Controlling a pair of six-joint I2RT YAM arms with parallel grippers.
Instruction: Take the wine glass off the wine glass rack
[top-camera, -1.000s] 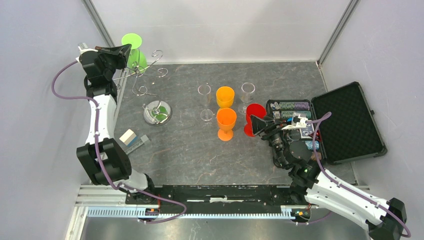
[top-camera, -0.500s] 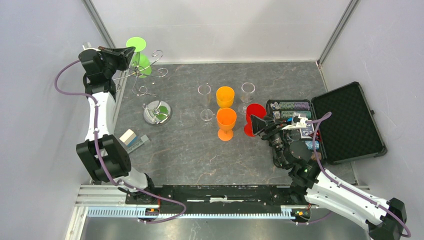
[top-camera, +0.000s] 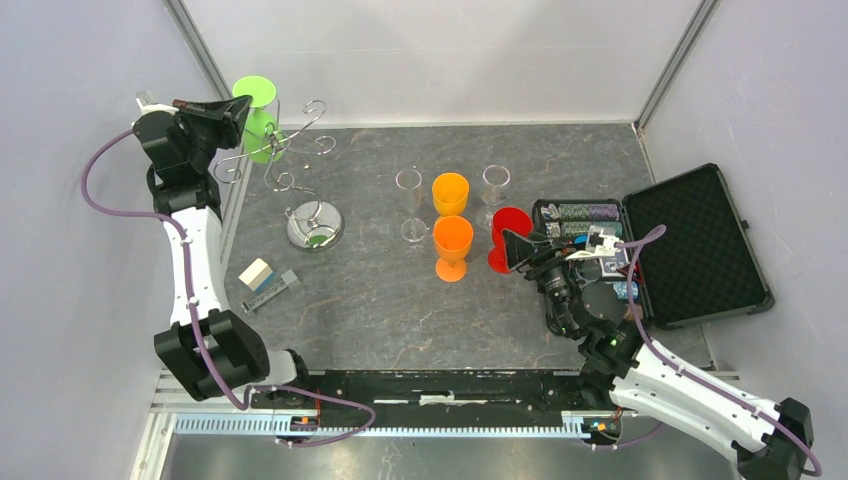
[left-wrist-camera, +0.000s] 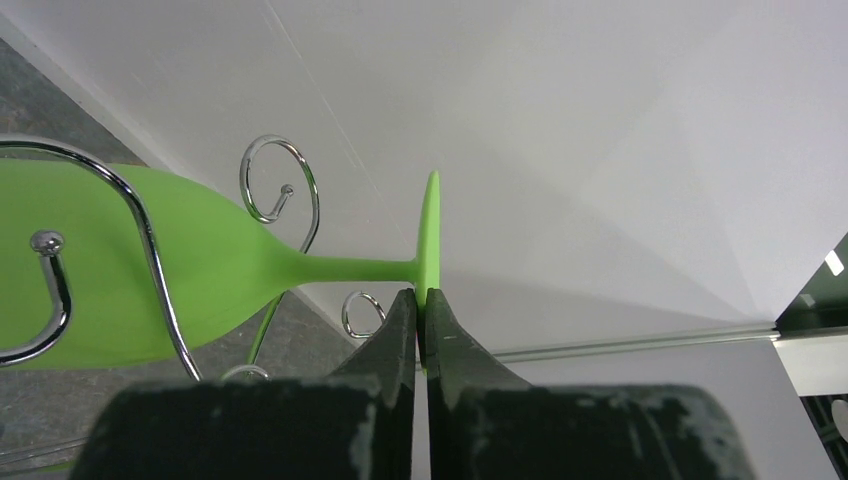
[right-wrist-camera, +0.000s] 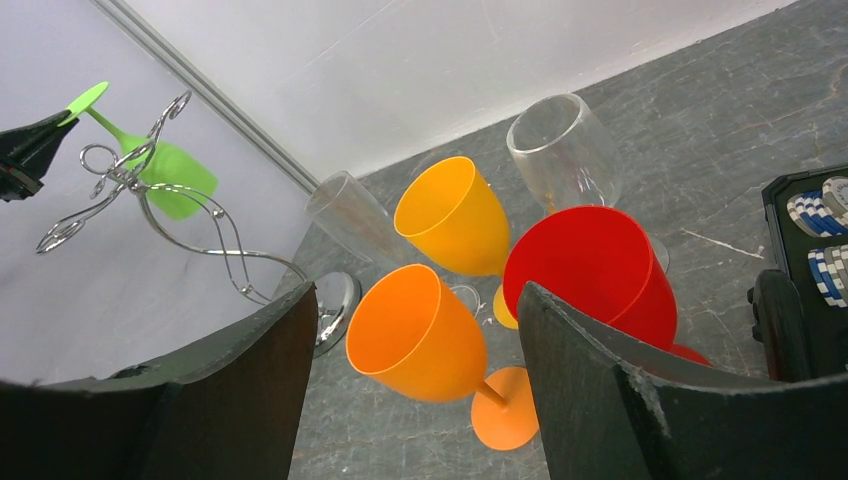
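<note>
there, left gripper (left-wrist-camera: 421, 302) clamped on green wine glass (left-wrist-camera: 200, 265) foot, apparently beside the wine glass rack (top-camera: 300, 228); right gripper (right-wrist-camera: 418, 300) apart.

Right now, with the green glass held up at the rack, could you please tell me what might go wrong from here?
1. The left claw pinches the green wine glass only by the thin edge of its foot, so the glass may pivot or slip free.
2. Curled wires of the wine glass rack cross close by the bowl. Pulling away could snag a hook and drag or tip the rack.
</note>
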